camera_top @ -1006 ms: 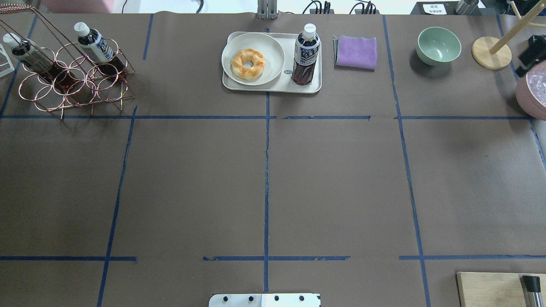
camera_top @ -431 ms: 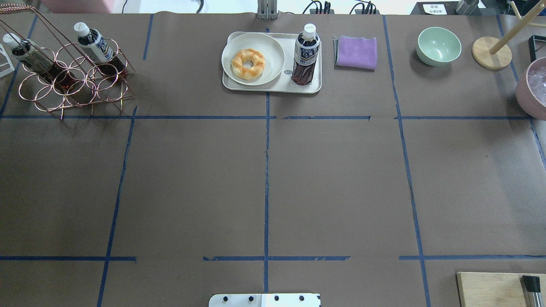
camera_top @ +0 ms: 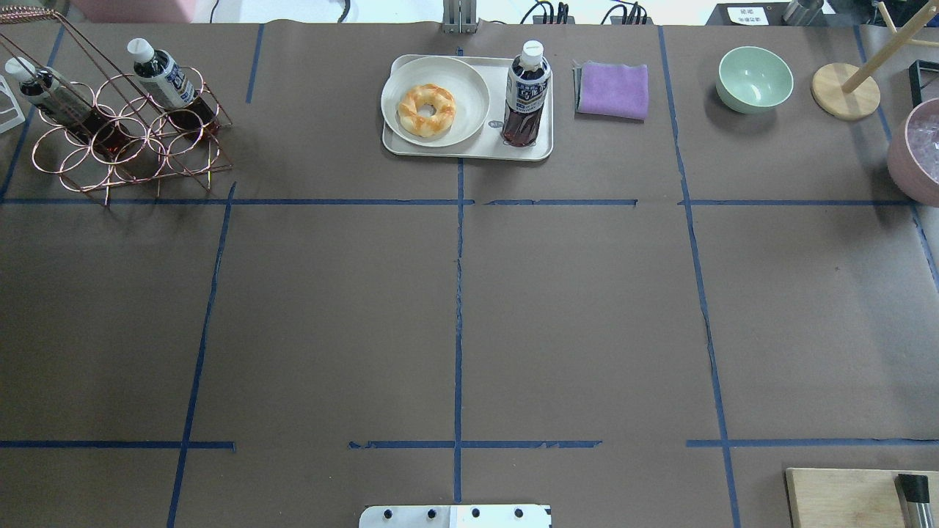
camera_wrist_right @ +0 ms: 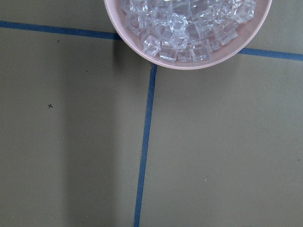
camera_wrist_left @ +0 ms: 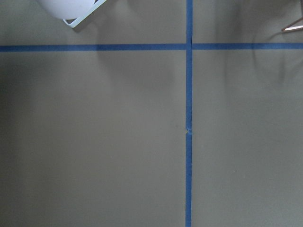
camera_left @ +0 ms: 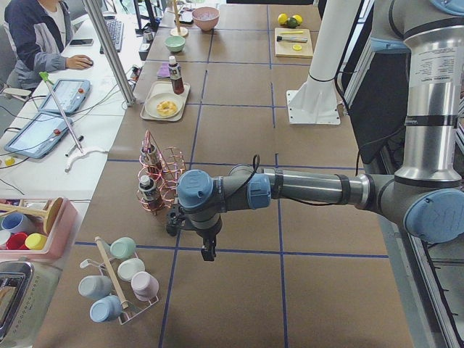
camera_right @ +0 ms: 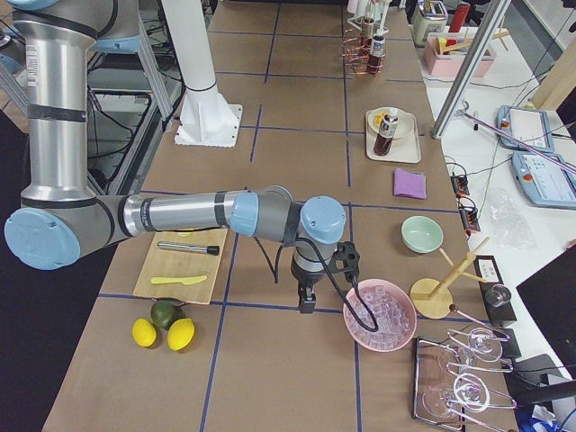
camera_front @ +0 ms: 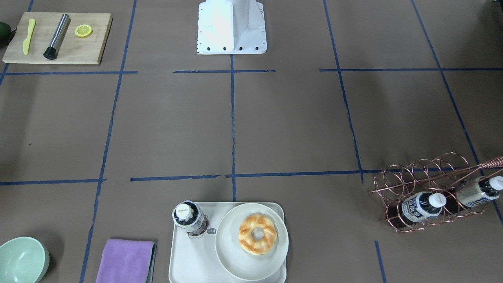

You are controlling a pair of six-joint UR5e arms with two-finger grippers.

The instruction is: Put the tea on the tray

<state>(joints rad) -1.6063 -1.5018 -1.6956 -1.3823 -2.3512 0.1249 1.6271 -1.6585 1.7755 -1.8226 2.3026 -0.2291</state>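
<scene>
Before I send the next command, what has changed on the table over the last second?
The right gripper has left the overhead view at its right edge, by the pink ice bowl. The tea stays upright on the tray; nothing else moved.

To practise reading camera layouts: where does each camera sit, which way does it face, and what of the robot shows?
Front-facing: across the table, steeply down; robot's base shows.
Overhead: behind the robot, forward and down; the base's edge only.
Exterior left: table's end, along it; left arm near.
Exterior right: opposite end; right arm near.
Left wrist: down on blue tape; no body.
Right wrist: down on ice bowl; no body.
Front-facing and overhead share the tea on the tray.
</scene>
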